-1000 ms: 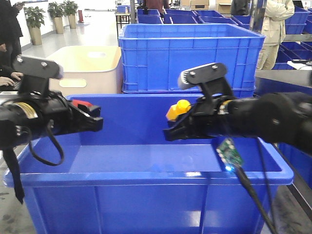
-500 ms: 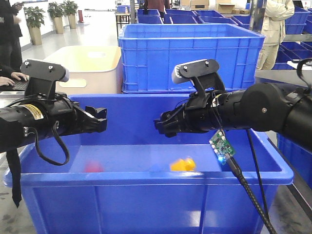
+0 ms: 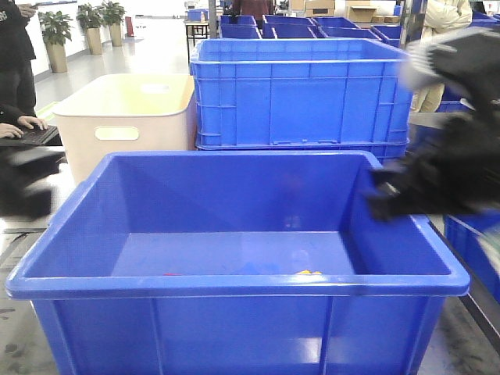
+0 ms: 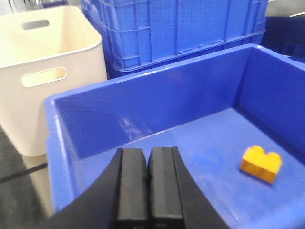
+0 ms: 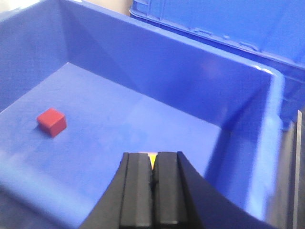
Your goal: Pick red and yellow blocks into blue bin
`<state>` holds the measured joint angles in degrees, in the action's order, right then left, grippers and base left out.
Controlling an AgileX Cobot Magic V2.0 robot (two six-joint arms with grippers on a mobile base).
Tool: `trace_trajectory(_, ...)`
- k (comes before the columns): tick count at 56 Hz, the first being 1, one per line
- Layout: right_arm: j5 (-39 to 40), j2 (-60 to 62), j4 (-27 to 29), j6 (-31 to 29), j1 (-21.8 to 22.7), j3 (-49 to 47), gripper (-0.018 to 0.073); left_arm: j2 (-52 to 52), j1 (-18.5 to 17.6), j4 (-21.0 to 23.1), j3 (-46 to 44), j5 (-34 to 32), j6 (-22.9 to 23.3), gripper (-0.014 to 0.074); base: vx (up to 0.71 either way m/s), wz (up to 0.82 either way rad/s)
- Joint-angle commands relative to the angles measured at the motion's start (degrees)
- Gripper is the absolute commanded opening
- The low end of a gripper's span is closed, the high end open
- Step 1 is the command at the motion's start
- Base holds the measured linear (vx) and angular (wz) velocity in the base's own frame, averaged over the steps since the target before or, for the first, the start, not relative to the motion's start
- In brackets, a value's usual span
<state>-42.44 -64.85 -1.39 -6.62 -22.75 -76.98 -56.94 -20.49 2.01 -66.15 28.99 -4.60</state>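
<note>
A: What fills the front view?
B: The blue bin [image 3: 234, 273], with only slivers of the yellow brick [image 3: 308, 273] and red cube [image 3: 169, 273] showing over its near rim.
A: And the arms?
B: Blurred: the right gripper [image 3: 383, 199] is at the bin's right wall, the left gripper [image 3: 27, 187] outside its left wall.
A: Behind?
B: A cream tub [image 3: 129, 117] beside a ribbed blue crate [image 3: 301, 94].

Warehouse or factory-floor type hall, with an office corner.

Stacked ribbed blue crates [image 3: 301, 94] are seen behind the blue bin [image 3: 234, 285], with many more blue crates [image 3: 312, 27] lined up farther back. A cream tub [image 3: 129, 117] with slot handles is placed beside them. A wide, shiny pale floor [image 3: 160, 47] is visible, with potted plants [image 3: 82, 23] set along the far wall. People [image 3: 441, 47] are seen standing about, and hands on a keyboard [image 3: 23, 129] show at the left edge.
</note>
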Motion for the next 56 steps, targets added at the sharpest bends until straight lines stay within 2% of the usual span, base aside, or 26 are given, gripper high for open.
trace_trajectory(1,7.8,10.3,-1.0,0.5,-0.1,7.9,-0.0011,6.7,-0.5,0.3,4.9,-3.4,0.2,-0.0008,0.0,0.0)
trace_trajectory(10,14.9,30.7,-1.2,1.2,-0.1,28.8,-0.0011,21.9,-0.5,0.4,23.3,-4.6,0.8,-0.0006,0.0,0.0)
trace_trajectory(17,22.1,43.4,-1.4,1.2,-0.1,42.2,-0.0011,30.5,-0.5,3.8,32.0,-7.6,1.8,-0.0003,0.0,0.0)
trace_trajectory(21,23.5,48.3,-1.4,1.9,-0.1,46.4,-0.0011,33.3,-0.5,5.2,34.7,-9.1,1.8,-0.0003,0.0,0.0)
trace_trajectory(25,23.0,50.2,-1.5,4.0,-0.1,48.7,-0.0011,34.0,-0.5,5.4,35.4,-8.8,1.8,-0.0003,0.0,0.0)
trace_trajectory(56,23.1,50.4,-1.2,3.5,-0.1,51.1,-0.001,34.0,-0.5,6.3,35.4,-8.3,1.8,0.0,0.0,0.0)
